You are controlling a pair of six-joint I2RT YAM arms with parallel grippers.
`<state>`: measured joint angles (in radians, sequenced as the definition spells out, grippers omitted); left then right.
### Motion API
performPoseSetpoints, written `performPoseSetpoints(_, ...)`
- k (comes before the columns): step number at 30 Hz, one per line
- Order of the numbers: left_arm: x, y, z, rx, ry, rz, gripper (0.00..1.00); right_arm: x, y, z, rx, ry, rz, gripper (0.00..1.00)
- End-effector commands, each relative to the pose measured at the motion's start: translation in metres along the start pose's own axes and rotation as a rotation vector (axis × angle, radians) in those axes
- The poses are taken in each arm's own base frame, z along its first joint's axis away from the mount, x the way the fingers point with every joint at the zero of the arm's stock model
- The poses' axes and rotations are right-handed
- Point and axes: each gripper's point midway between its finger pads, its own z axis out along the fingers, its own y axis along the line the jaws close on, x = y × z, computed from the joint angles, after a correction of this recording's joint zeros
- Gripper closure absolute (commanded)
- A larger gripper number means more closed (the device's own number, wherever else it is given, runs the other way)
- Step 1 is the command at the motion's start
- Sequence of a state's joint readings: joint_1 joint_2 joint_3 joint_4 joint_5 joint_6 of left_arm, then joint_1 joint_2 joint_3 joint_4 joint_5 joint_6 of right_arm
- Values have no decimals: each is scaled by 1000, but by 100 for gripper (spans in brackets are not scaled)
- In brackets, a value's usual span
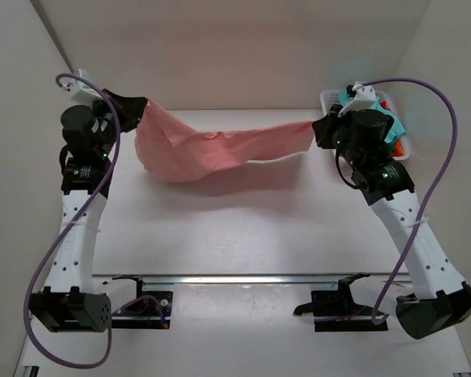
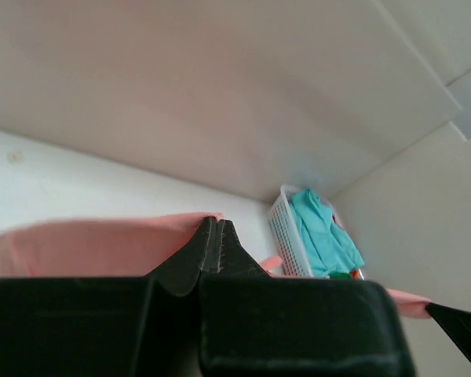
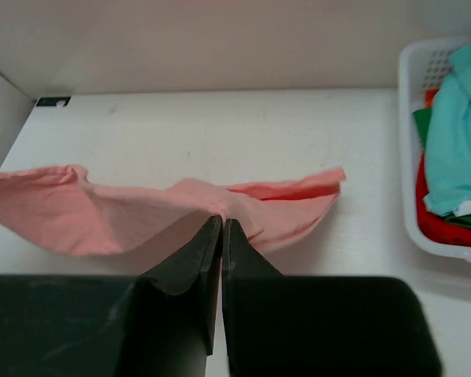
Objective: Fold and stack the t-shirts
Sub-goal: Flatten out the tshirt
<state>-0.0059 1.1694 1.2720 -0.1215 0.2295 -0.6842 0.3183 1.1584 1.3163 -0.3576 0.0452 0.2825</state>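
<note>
A salmon-pink t-shirt (image 1: 212,149) hangs stretched between my two grippers above the far part of the table. My left gripper (image 1: 141,110) is shut on its left end; in the left wrist view the jaws (image 2: 214,222) are pressed together with pink cloth (image 2: 86,243) beside them. My right gripper (image 1: 318,129) is shut on its right end; in the right wrist view the fingertips (image 3: 222,222) pinch the shirt's edge (image 3: 125,216). The shirt sags in the middle and is wider on the left. Teal, green and red t-shirts (image 3: 459,149) lie in the basket.
A white plastic basket (image 1: 328,98) stands at the far right behind the right arm, also in the left wrist view (image 2: 286,228) and the right wrist view (image 3: 412,149). Walls enclose the white table (image 1: 243,228) on three sides. A metal rail (image 1: 251,279) runs along the near edge.
</note>
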Motion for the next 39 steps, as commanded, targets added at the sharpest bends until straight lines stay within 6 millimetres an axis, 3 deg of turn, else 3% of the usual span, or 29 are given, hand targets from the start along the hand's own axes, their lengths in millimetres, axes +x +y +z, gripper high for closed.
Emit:
performPoseSetpoints(1,-46,-20,-27,-15,-89,70,100,-41,-10,-29,79,-104,-77,100)
performPoseSetpoints(5,-86,-49,-49,-18,-150,120,100,-78,-8,-61,85,-202,-86,100)
performPoseSetpoints(8,-104,-58,-59,-36,-181,140,100,-93,-11,-69,68,-214,-85,100)
performPoseSetpoints(9,-100,-53,-54,-52,-155,143,100,-98,-11,-70,50,-210,-86,100)
performPoseSetpoints(12,-86,-42,-41,-70,-72,142,100,-86,-15,-47,19,-132,-95,100)
performPoseSetpoints(17,-33,-7,1,-59,135,92,100,-58,-18,0,-24,-13,-111,100)
performPoseSetpoints(20,-17,27,40,-104,209,73,100,-51,-26,34,-31,-6,-121,100)
performPoseSetpoints(21,-26,22,44,-86,205,80,100,-47,-33,47,-25,8,-108,100)
performPoseSetpoints(22,-20,41,58,-119,233,70,100,-50,-35,60,-42,3,-93,100)
performPoseSetpoints(23,-26,47,72,-126,229,81,100,-58,-38,64,-52,-13,-81,100)
performPoseSetpoints(24,-43,39,74,-108,205,97,100,-62,-42,78,-45,-9,-81,100)
performPoseSetpoints(25,-39,49,81,-128,235,93,100,-90,-33,75,-59,-64,-98,100)
performPoseSetpoints(26,-63,40,86,-114,187,127,100,-91,-35,83,-41,-53,-123,100)
performPoseSetpoints(28,-104,17,76,-129,75,205,100,-138,-17,83,-48,-137,-186,100)
performPoseSetpoints(29,-115,3,65,-108,40,209,100,-166,-4,69,-59,-198,-199,100)
performPoseSetpoints(30,-127,-5,57,-71,8,199,100,-165,-5,76,-58,-188,-210,100)
performPoseSetpoints(31,-127,-3,57,-57,10,193,100,-179,0,65,-66,-230,-212,100)
performPoseSetpoints(33,-136,-16,40,-44,-16,204,100,-183,-8,58,-71,-250,-191,100)
performPoseSetpoints(34,-130,-13,39,-52,-3,201,100,-176,-17,56,-56,-233,-178,100)
performPoseSetpoints(35,-131,-20,30,-44,-9,211,100,-160,-26,61,-35,-193,-169,100)
performPoseSetpoints(36,-125,-21,23,-44,1,214,100,-157,-29,55,-32,-190,-176,100)
performPoseSetpoints(37,-107,-13,24,-61,43,202,100,-143,-37,51,-17,-159,-168,100)
performPoseSetpoints(38,-109,-24,12,-43,20,225,100,-116,-42,60,-24,-106,-158,100)
performPoseSetpoints(39,-97,-20,-1,-57,31,221,100,-117,-39,46,-39,-125,-147,100)
